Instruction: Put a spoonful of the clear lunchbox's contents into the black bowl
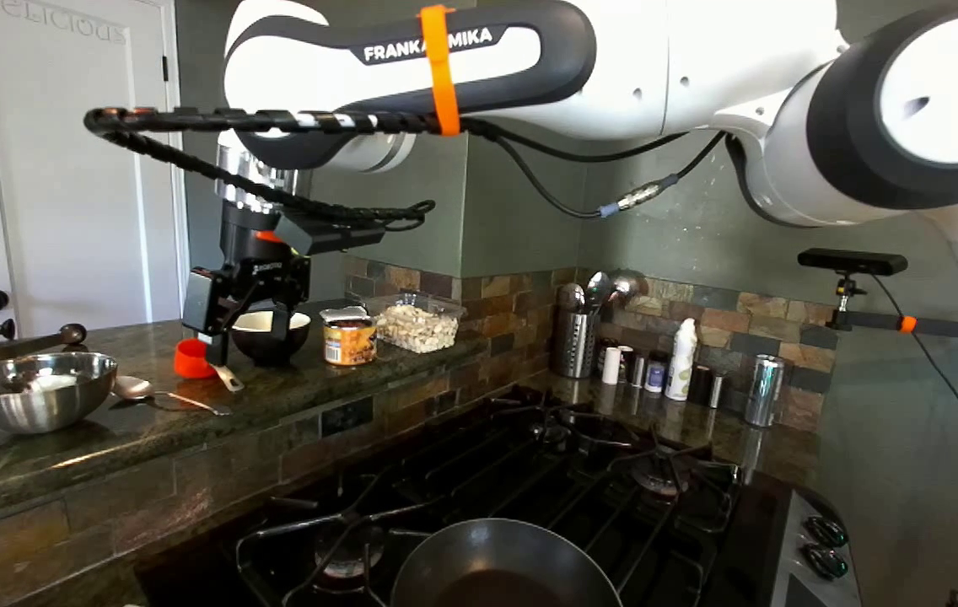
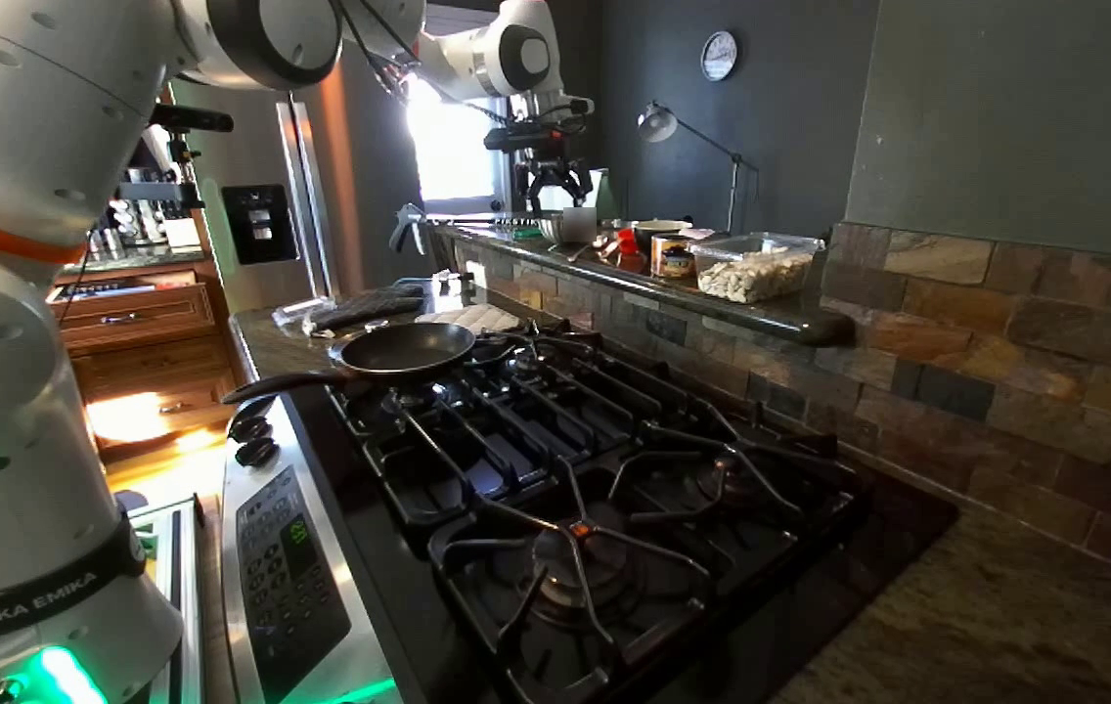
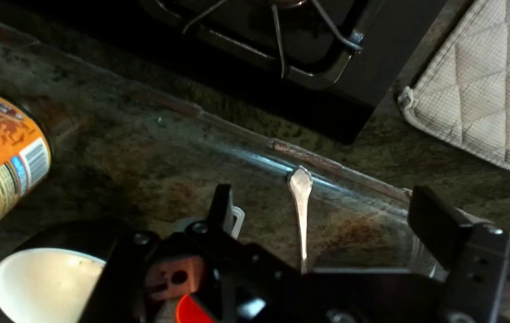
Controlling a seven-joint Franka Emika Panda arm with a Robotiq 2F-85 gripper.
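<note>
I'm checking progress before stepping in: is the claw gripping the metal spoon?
No, the metal spoon lies on the counter and the claw stands open.

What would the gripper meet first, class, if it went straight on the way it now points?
Probably the spoon: its handle shows between the open jaws of the downward-pointing gripper in the wrist view. Depth is unclear, so it might miss and meet the counter instead.
</note>
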